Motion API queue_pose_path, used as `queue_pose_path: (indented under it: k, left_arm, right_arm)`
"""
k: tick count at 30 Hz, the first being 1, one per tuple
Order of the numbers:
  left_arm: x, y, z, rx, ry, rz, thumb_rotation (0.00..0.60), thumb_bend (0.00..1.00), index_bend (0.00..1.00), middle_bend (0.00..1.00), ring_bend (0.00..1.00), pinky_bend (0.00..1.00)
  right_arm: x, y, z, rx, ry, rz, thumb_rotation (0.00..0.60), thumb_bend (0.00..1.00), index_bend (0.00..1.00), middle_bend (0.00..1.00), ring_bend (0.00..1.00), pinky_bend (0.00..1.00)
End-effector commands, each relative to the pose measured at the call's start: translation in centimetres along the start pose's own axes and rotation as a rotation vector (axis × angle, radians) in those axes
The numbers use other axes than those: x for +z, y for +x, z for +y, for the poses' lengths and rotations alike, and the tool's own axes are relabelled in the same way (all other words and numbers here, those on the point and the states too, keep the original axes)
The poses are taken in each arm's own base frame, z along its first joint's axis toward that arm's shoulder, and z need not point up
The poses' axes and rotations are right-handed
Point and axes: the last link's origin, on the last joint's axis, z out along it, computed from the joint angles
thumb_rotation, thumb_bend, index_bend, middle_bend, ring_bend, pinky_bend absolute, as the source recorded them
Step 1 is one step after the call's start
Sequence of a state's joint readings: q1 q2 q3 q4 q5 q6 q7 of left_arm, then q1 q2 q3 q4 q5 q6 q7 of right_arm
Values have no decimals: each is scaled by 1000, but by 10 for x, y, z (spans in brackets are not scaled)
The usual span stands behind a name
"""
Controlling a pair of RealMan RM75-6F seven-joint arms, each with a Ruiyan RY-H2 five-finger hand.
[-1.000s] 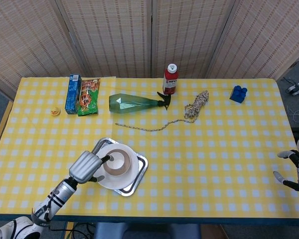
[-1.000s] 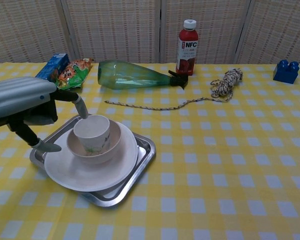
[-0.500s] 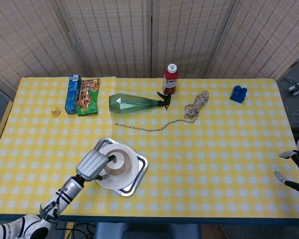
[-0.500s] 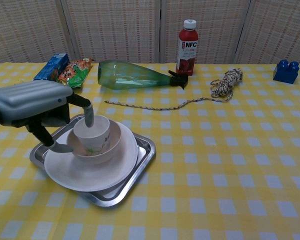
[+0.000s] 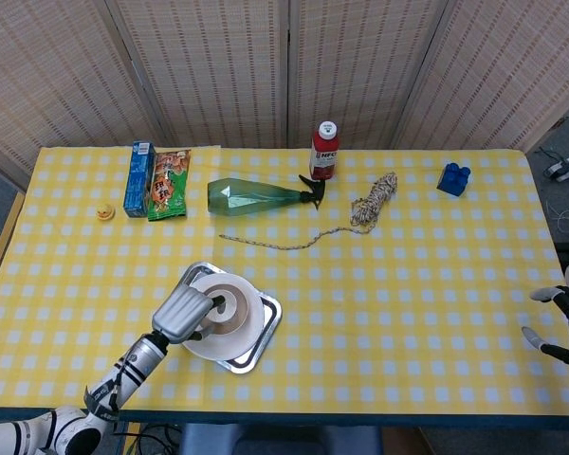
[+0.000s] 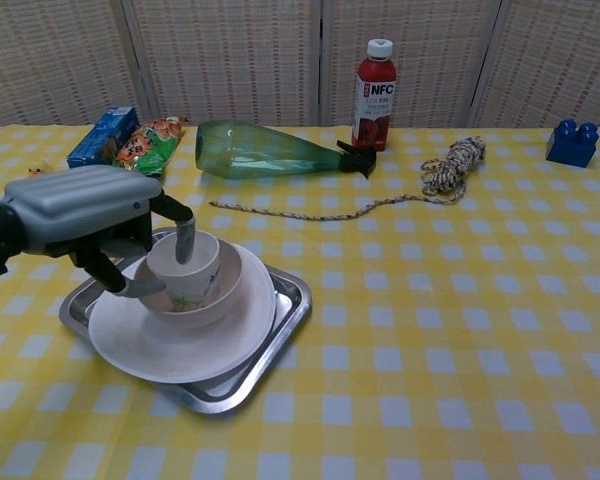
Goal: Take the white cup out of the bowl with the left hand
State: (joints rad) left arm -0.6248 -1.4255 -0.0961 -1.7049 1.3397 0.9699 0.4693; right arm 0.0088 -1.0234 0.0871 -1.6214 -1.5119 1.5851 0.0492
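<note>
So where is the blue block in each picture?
Head view: the blue block sits far back on the right of the table, right of the rope.
Chest view: the blue block is at the far right edge, upper part.
Shared landmark: the red bottle stands to its left.

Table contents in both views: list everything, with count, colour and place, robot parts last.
white cup: one, white, inside the bowl
bowl: one, pale, on the plate
plate: one, white, on the tray
tray: one, metal, front left
spray bottle: one, green, lying at the back
juice bottle: one, red, upright at the back
rope: one, beige, right of the bottles
toy brick: one, blue, back right
snack bag: one, green, back left
box: one, blue, beside the bag
small object: one, yellow, far left
left hand: at the cup, one finger inside its rim
right hand: right edge, fingers apart
</note>
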Motion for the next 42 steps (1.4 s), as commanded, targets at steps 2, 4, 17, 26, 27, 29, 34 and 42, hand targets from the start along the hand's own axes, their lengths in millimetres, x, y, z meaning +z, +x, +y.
queue_pose_path:
  k: [2, 4, 17, 26, 27, 29, 34, 42]
  left_arm:
    - [1, 0, 0, 6, 4, -4, 600, 324, 592, 1000, 1000, 1000]
    - [2, -1, -1, 7, 6, -5, 600, 324, 598, 1000, 1000, 1000]
    - [4, -5, -2, -10, 7, 1, 600, 333, 689, 1000, 1000, 1000]
    - [5, -7, -4, -20, 0, 2, 600, 409, 716, 1000, 1000, 1000]
    - [4, -7, -4, -20, -1, 2, 600, 414, 717, 1000, 1000, 1000]
    - [4, -7, -5, -22, -3, 1, 600, 421, 717, 1000, 1000, 1000]
    - [3, -6, -6, -24, -4, 4, 600, 426, 718, 1000, 1000, 1000]
    - [-2, 14, -3, 4, -12, 41, 600, 425, 718, 1000, 1000, 1000]
  right_arm:
    - [0, 0, 0, 2, 0, 0, 600, 35, 420, 443, 430, 622]
    - [0, 0, 0, 2, 1, -1, 600, 35, 420, 443, 430, 622]
    - [0, 1, 1, 6, 0, 2, 600, 35, 420, 443, 430, 622]
    - [1, 0, 1, 5, -1, -2, 600, 35, 420, 443, 430, 623]
    - [1, 0, 1, 5, -1, -2, 600, 35, 420, 443, 430, 623]
    - [1, 0, 1, 5, -2, -3, 600, 35, 420, 443, 430, 622]
    - [1, -1, 1, 4, -1, -5, 600, 35, 420, 443, 431, 622]
    - [3, -1, 2, 8, -7, -7, 600, 35, 419, 443, 430, 623]
